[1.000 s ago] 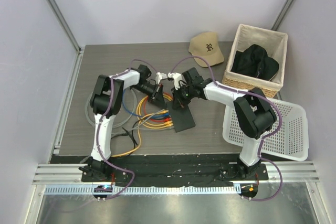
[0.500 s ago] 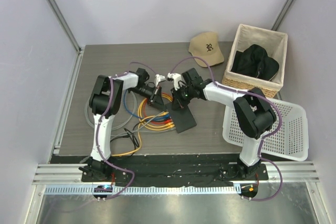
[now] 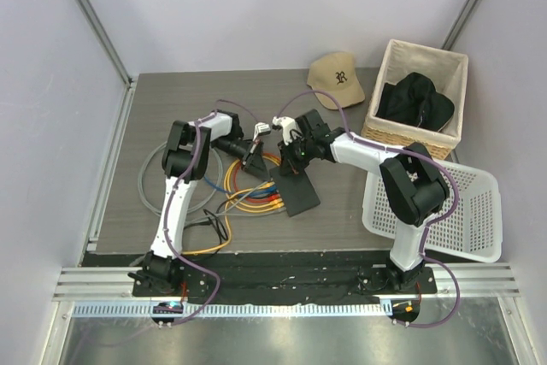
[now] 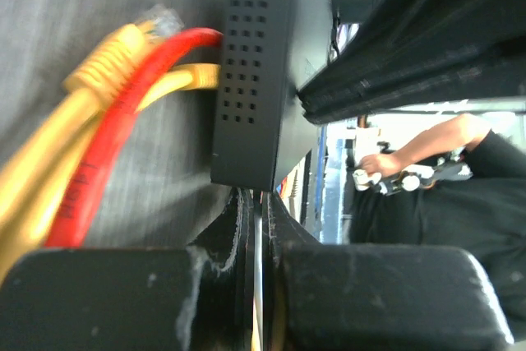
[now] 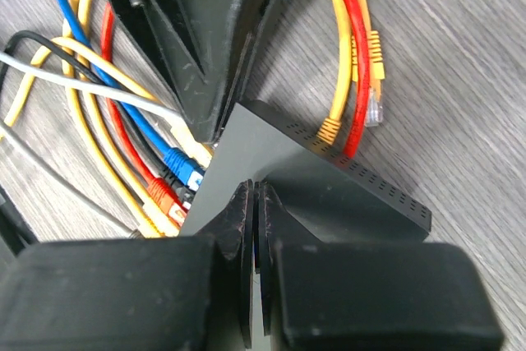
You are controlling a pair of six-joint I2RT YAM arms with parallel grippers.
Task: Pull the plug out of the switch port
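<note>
Two arms are working over the counter. Compared with a second ago, the left arm is standing more upright and its elbow is sitting nearer to the middle. The left pincer is staying clenched on nothing, its tips just beside a corner of the switch. The right arm is not moving. The right pincer is also clenched with nothing between its fingers, over the top of the switch; I cannot tell if it is pressing there. I am judging that the left arm is only re-aiming, so no plug is being pulled now.

On the right, a white plastic basket is lying, and a wicker basket is holding a black garment. A tan cap is resting to the left of the wicker basket. All are well apart from the work.

The switch is lying near the middle of the counter, between the two pincers. Yellow, red and blue cables are coiling at its left and are crowding the way to the ports. A blue plug and an orange plug are sitting in the ports close together, so gripping only one is looking difficult. One clear plug on a yellow cable is lying loose beside the perforated wall.
</note>
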